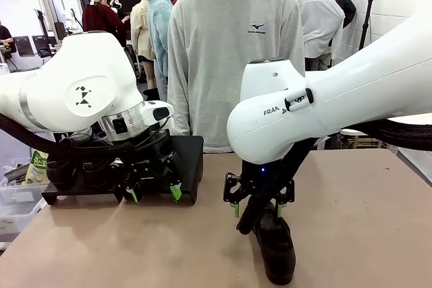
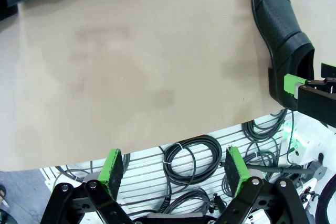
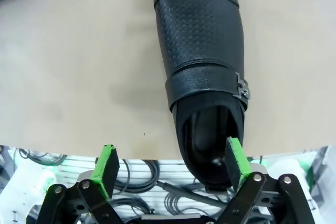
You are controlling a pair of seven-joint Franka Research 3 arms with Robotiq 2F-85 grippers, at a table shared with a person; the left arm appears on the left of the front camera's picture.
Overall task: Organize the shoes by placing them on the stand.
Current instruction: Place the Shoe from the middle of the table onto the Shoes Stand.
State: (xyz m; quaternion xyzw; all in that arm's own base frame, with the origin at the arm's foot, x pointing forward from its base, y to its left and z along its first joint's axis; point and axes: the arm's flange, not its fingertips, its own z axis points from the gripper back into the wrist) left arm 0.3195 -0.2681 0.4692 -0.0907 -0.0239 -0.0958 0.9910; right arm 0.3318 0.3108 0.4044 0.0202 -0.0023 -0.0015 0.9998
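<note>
Nearest the camera, one shoe (image 1: pixel 273 244) lies on the desk (image 1: pixel 364 234), well apart from the stand (image 1: pixel 185 160). Right gripper (image 1: pixel 256 208) jaws stand wide over its heel opening; left gripper (image 1: pixel 154 193) jaws stand wide, empty. Recommended: grasp the heel wall squarely before lifting.

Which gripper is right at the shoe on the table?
The right gripper, open, with one pad at the shoe's heel opening; the left gripper hangs open over by the stand.

shoe (image 3: pixel 202 45): black leather, perforated, slight sheen, metal buckle | table (image 2: pixel 131 77): smooth matt tan
</note>
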